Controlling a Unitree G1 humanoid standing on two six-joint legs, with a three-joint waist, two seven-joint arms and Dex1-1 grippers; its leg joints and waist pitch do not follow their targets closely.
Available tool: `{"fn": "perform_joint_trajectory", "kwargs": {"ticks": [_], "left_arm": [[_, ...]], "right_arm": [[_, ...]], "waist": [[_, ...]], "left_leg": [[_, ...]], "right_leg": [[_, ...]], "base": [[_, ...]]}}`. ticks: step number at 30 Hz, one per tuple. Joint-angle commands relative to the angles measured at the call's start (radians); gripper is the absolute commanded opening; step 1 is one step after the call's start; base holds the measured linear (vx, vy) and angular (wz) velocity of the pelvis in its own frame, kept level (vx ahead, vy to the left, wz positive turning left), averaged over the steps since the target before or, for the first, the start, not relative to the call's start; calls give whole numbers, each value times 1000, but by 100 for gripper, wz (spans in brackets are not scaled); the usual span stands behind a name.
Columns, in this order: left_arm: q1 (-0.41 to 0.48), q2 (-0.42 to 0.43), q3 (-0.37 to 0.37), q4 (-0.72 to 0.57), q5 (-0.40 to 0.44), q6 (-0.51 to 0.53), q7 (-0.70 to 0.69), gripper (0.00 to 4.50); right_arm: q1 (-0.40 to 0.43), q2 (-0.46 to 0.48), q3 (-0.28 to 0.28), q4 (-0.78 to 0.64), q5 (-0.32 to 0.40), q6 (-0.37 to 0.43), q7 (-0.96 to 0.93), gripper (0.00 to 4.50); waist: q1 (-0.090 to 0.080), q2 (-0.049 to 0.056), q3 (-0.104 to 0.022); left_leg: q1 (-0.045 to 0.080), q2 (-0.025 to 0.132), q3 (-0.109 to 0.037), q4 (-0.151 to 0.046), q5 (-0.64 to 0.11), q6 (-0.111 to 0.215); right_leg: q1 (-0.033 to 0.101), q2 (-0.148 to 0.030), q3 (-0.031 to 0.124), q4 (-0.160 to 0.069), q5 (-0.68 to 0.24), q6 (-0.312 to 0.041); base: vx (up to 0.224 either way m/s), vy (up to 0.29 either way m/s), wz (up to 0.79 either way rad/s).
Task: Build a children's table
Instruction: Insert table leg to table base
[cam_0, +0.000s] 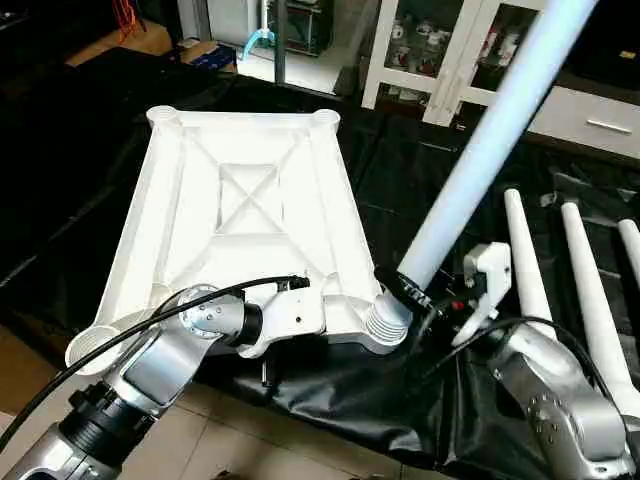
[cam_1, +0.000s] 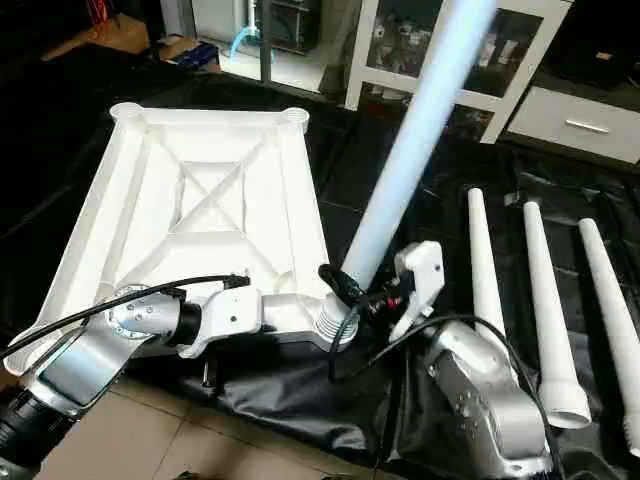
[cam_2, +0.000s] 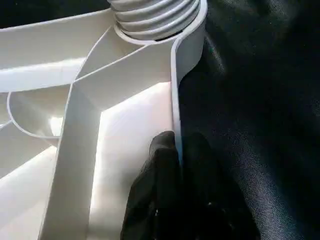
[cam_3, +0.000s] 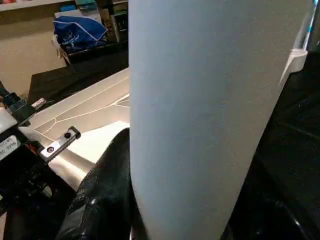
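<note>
**One leg at the socket, three loose**

Top (cam_0: 235, 215): one, white plastic, rectangular, lying underside up on black sheet (cam_0: 420, 170); X-ribs, four rounded corner sockets. Legs: four, white tapered tubes. One leg (cam_0: 480, 150) stands tilted, its ribbed threaded end in the near right socket (cam_0: 385, 325). Three spare legs (cam_1: 540, 300) lie side by side on the sheet, right of the top. Right gripper (cam_0: 425, 290) clasps the tilted leg just above the thread, fingers on either side. Left gripper (cam_2: 178, 150) pinches the top's near rim, black fingers pressed on the thin wall. Cabinet (cam_0: 440, 50), white with glass doors, stands behind.
</note>
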Motion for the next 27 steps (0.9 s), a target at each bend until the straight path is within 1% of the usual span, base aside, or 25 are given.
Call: {"fn": "perform_joint_trajectory", "kwargs": {"ticks": [1, 5, 7, 9, 12, 13, 14, 15, 16, 17, 19, 20, 21, 22, 23, 24, 26, 27], "left_arm": [[29, 17, -7, 48, 8, 0, 2, 1], [30, 17, -6, 53, 12, -4, 2, 1], [29, 17, -6, 55, 13, -5, 2, 1], [29, 16, -6, 56, 13, -6, 2, 1], [28, 16, -6, 59, 14, -8, 2, 1], [28, 17, -7, 59, 14, -8, 2, 1], [28, 17, -7, 59, 14, -8, 2, 1], [27, 18, -8, 60, 16, -9, 3, 1], [27, 18, -9, 61, 15, -9, 2, 1], [27, 18, -9, 61, 15, -11, 2, 1], [27, 17, -9, 63, 15, -12, 2, 1], [26, 17, -10, 64, 15, -14, 2, 1], [26, 18, -10, 63, 16, -14, 2, 1], [26, 18, -10, 63, 16, -14, 2, 1], [26, 18, -10, 63, 16, -14, 2, 1], [26, 18, -10, 63, 16, -14, 2, 1], [27, 20, -11, 62, 17, -15, 1, 1], [28, 21, -11, 63, 17, -16, 1, 1]], "right_arm": [[42, -44, -44, 69, -109, -28, -34, 186], [69, -51, -36, 63, -118, -60, -26, 186], [84, -57, -33, 59, -118, -64, -18, 186], [87, -59, -30, 59, -115, -62, -15, 186], [93, -77, -4, 56, -120, -41, 0, 186], [91, -91, 20, 57, -137, -21, 3, 186], [91, -91, 20, 57, -137, -21, 3, 186], [84, -100, 39, 63, -150, 7, -3, 186], [68, -111, 63, 73, -173, 52, -22, 186], [53, -113, 76, 80, -185, 82, -34, 186], [37, -109, 82, 84, -189, 103, -40, 186], [19, -108, 89, 86, -192, 117, -38, 186], [-6, -113, 101, 91, -196, 136, -31, 186], [-17, -115, 106, 94, -198, 144, -27, 186], [-25, -120, 112, 97, -197, 149, -23, 186], [-25, -120, 112, 97, -197, 149, -23, 186], [-38, -128, 122, 103, -200, 153, -14, 186], [-45, -133, 129, 105, -200, 160, -10, 186]], "waist": [[-8, -3, -24], [-10, -4, -22], [-10, -5, -22], [-11, -5, -21], [-15, -5, -22], [-16, -6, -22], [-16, -5, -22], [-16, -5, -22], [-20, -4, -24], [-21, -4, -23], [-23, -4, -20], [-23, -4, -19], [-28, -9, -19], [-31, -9, -21], [-31, -8, -21], [-31, -6, -21], [-31, -6, -23], [-32, -6, -25]], "left_leg": [[11, 71, -34, -95, -268, 5], [11, 71, -36, -96, -299, 6], [10, 71, -38, -97, -305, 6], [10, 71, -38, -97, -310, 7], [10, 71, -40, -98, -328, 4], [10, 71, -40, -97, -324, 5], [10, 71, -40, -97, -325, 5], [11, 71, -40, -97, -326, 5], [7, 70, -42, -99, -320, 2], [7, 70, -42, -99, -321, 0], [11, 69, -44, -99, -372, -9], [18, 69, -47, -97, -411, -18], [15, 67, -53, -100, -435, -25], [10, 68, -59, -102, -434, -33], [11, 68, -59, -103, -434, -34], [16, 69, -58, -103, -440, -35], [18, 69, -56, -102, -437, -34], [15, 70, -56, -104, -428, -34]], "right_leg": [[11, -72, 53, -86, -359, -146], [7, -74, 54, -92, -409, -133], [8, -75, 54, -94, -429, -122], [7, -75, 55, -95, -437, -120], [6, -75, 54, -97, -456, -117], [6, -74, 54, -97, -453, -115], [5, -75, 54, -98, -455, -115], [5, -75, 55, -98, -457, -115], [8, -72, 52, -95, -446, -118], [8, -71, 52, -95, -446, -117], [1, -75, 53, -103, -521, -107], [-5, -79, 54, -111, -588, -90], [-2, -79, 51, -112, -637, -74], [2, -80, 49, -111, -644, -63], [0, -80, 49, -112, -637, -60], [-3, -79, 50, -113, -621, -64], [-4, -78, 50, -111, -585, -73], [-1, -76, 49, -108, -549, -84]], "base": [[0, 0, 0], [0, 0, 0], [0, 0, 0], [0, 0, 0], [0, 0, 0], [0, 0, 0], [0, 0, 0], [0, 0, 0], [0, 0, 0], [0, 0, 0], [0, 0, 0], [0, 0, 0], [0, 0, 0], [0, 0, 0], [0, 0, 0], [0, 0, 0], [0, 0, 0], [0, 0, 0]]}}
